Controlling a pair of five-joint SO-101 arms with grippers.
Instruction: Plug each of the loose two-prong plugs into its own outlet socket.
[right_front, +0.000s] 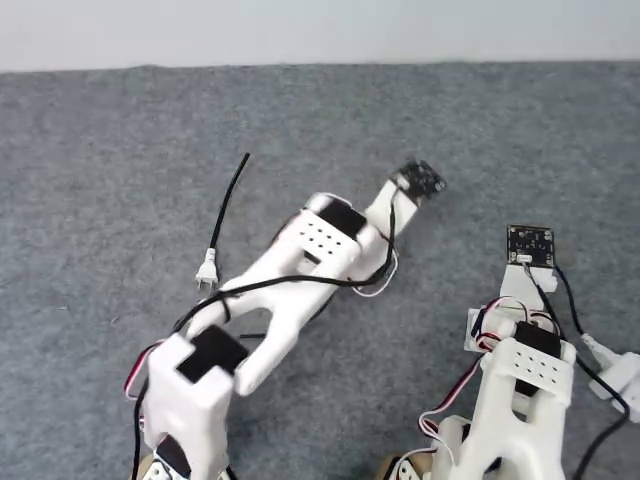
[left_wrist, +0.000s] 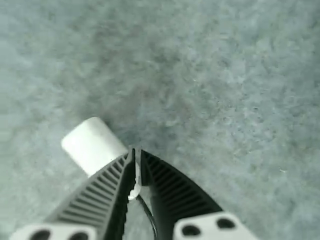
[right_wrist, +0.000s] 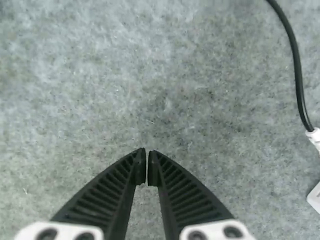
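Note:
My left gripper (left_wrist: 136, 150) hovers close above the grey carpet, shut on a small white plug part (left_wrist: 133, 192) with a thin black cord trailing back between the fingers. A white round-ended body (left_wrist: 92, 145) pokes out beside one finger; whether it is the plug's body or a socket I cannot tell. My right gripper (right_wrist: 146, 151) is shut with nothing in it, over bare carpet. A loose white two-prong plug (right_front: 207, 270) with a black cable (right_front: 228, 205) lies left of the left arm (right_front: 320, 240). A white socket piece (right_front: 620, 375) lies by the right arm (right_front: 525, 370).
A black cable (right_wrist: 295, 65) runs down to a white connector (right_wrist: 315, 135) at the edge of the right wrist view, with another white piece (right_wrist: 315, 197) near it. Grey carpet (right_front: 120, 150) covers the whole table, open at the far left and back.

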